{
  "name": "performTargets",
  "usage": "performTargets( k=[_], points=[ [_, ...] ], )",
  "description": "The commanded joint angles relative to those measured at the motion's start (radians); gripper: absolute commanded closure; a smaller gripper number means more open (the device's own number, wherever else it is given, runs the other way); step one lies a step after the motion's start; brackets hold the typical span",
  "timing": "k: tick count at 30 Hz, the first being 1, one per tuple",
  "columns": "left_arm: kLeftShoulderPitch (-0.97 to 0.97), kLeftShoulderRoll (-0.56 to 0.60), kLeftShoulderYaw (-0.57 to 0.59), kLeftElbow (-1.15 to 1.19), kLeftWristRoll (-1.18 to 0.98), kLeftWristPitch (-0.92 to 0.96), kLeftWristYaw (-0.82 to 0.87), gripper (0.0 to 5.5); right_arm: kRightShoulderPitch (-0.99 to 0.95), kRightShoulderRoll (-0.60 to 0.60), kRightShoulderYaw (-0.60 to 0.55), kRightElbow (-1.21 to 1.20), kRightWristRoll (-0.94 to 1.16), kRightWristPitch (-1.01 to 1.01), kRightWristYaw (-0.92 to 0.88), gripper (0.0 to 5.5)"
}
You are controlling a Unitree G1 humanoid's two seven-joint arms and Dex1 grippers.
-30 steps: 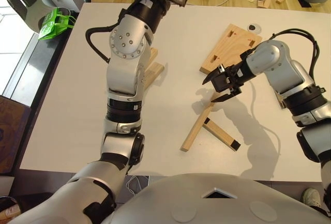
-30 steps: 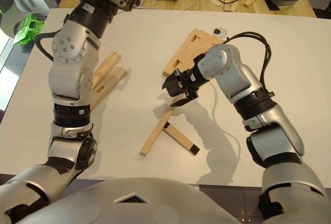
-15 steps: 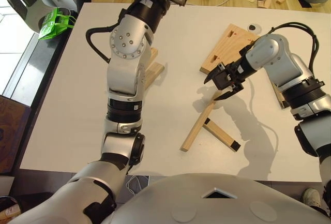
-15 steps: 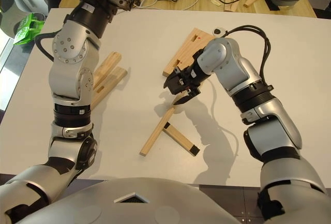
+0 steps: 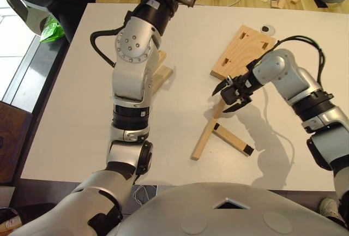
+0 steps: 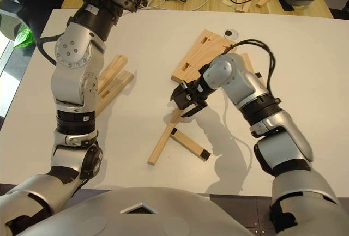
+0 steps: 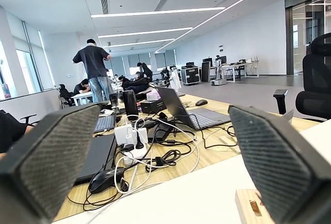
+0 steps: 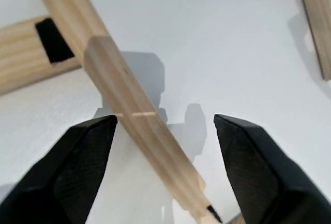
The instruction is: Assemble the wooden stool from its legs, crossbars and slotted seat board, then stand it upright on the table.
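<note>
Right now the right gripper [image 5: 229, 93] hangs with its fingers spread wide, straddling the upper end of the long leg [image 5: 206, 135]. From the wrist view neither pad seems to touch the wood. That leg lies flat on the white table [image 5: 71, 110], just on the robot's side of the slotted seat board [image 5: 242, 50], with its upper end pointing at the board's near edge. A shorter crossbar [image 5: 232, 139] with a dark end meets the leg partway along, farther from the board. I cannot tell whether the two are joined or only touching.

Two more legs [image 5: 162, 72] lie side by side, well apart from the board on its left. The left gripper [image 7: 165, 110] is raised beyond the board's far side, pads apart and empty.

The leg looks light, stiff and smooth, and its square section offers flat faces. I would clamp across two opposite faces, a little in from the narrowed tip. Held that near the end, the long piece is likely to droop or swing. A loose crossbar could also drop off.
</note>
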Motion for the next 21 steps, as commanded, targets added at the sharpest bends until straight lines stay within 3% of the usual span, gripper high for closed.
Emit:
performTargets(
  k=[1,8,21],
  points=[
    [-0.003,-0.001,0.004,-0.001,0.0,0.018,0.007,0.93,-0.009,0.008,0.027,0.037,-0.034,-0.045,-0.006,2.02],
    [0.008,-0.002,0.007,-0.002,0.0,0.016,0.011,0.93,0.007,-0.041,0.048,0.007,-0.025,-0.048,0.092,2.02],
    [-0.02,-0.005,0.054,-0.021,-0.028,-0.03,0.03,0.93,0.145,-0.121,0.003,-0.208,0.047,0.132,0.136,4.46]
  ],
)
